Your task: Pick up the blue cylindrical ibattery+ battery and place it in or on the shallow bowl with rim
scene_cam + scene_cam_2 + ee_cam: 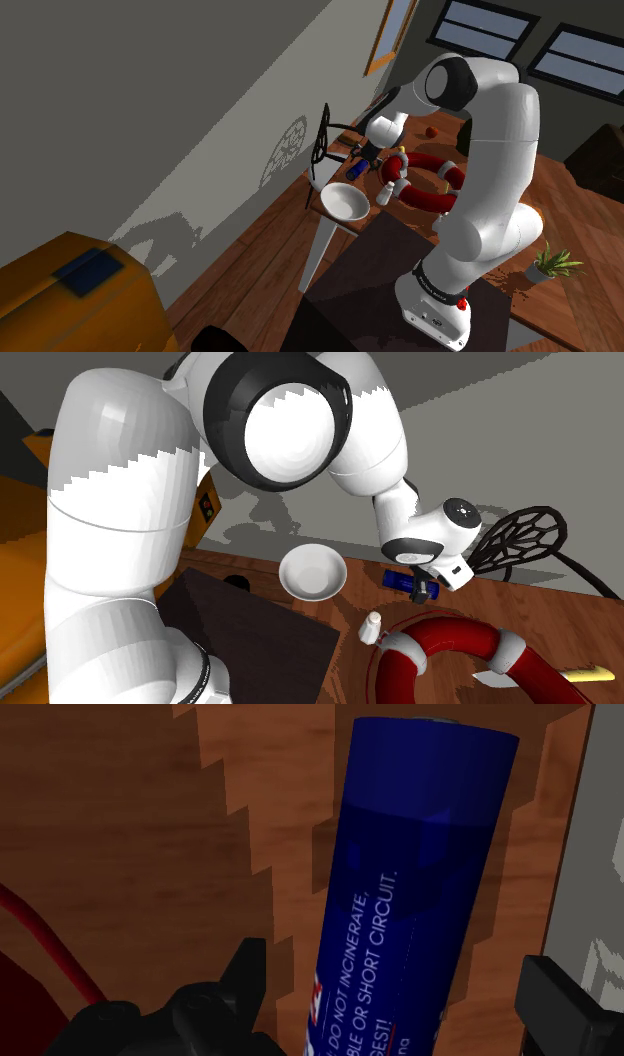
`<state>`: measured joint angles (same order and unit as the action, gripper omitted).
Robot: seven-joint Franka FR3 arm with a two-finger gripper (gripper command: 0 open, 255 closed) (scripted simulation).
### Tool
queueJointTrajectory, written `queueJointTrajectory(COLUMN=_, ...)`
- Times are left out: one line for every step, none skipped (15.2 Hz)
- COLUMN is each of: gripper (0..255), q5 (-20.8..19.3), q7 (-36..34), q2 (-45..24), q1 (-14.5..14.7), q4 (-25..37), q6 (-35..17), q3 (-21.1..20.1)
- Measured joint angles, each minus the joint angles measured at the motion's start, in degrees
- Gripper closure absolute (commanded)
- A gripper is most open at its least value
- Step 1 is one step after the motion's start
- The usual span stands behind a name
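Observation:
A dark blue cylindrical battery (410, 874) with white warning print lies on the wooden table top (120, 824). My gripper (395, 992) is open and low over it. The battery runs lengthwise between the two black fingers (247, 976), with a gap on each side, so neither touches it. In the second exterior view the gripper (424, 590) hangs just over the battery (398, 580). The white shallow bowl (312, 572) stands a short way to that view's left. From the shoulder view, the battery (357, 171) lies below the gripper (366, 155) and the bowl (343, 201) sits near the table's corner.
A red and white life ring (450, 652) lies on the table close beside the gripper. A small white shaker (372, 627) stands between the ring and the bowl. A black wire-backed chair (520, 537) stands beyond the table, near the grey wall. A potted plant (553, 264) sits on the table.

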<state>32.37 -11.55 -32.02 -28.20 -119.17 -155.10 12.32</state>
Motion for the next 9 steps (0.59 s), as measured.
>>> queueJointTrajectory(gripper=0, q5=0.0, q7=0.0, q2=0.0, q1=0.0, q4=0.0, q6=0.0, q3=0.0)
queueJointTrajectory(gripper=0, q5=0.0, q7=0.0, q2=0.0, q1=0.0, q4=0.0, q6=0.0, q3=0.0)
queueJointTrajectory(gripper=255, q5=0.0, q7=0.0, q2=0.0, q1=0.0, q4=0.0, q6=0.0, q3=0.0)
queueJointTrajectory(gripper=255, q5=0.0, q7=0.0, q2=0.0, q1=0.0, q4=0.0, q6=0.0, q3=0.0)
queueJointTrajectory(gripper=255, q5=0.0, q7=0.0, q2=0.0, q1=0.0, q4=0.0, q6=0.0, q3=0.0)
queueJointTrajectory(gripper=255, q5=0.0, q7=0.0, q2=0.0, q1=0.0, q4=0.0, q6=0.0, q3=0.0)
queueJointTrajectory(gripper=255, q5=0.0, q7=0.0, q2=0.0, q1=0.0, q4=0.0, q6=0.0, q3=0.0)
queueJointTrajectory(gripper=255, q5=0.0, q7=0.0, q2=0.1, q1=0.0, q4=0.0, q6=0.0, q3=0.0)
queueJointTrajectory(gripper=255, q5=0.0, q7=0.0, q2=0.0, q1=0.0, q4=0.0, q6=0.0, q3=0.0)
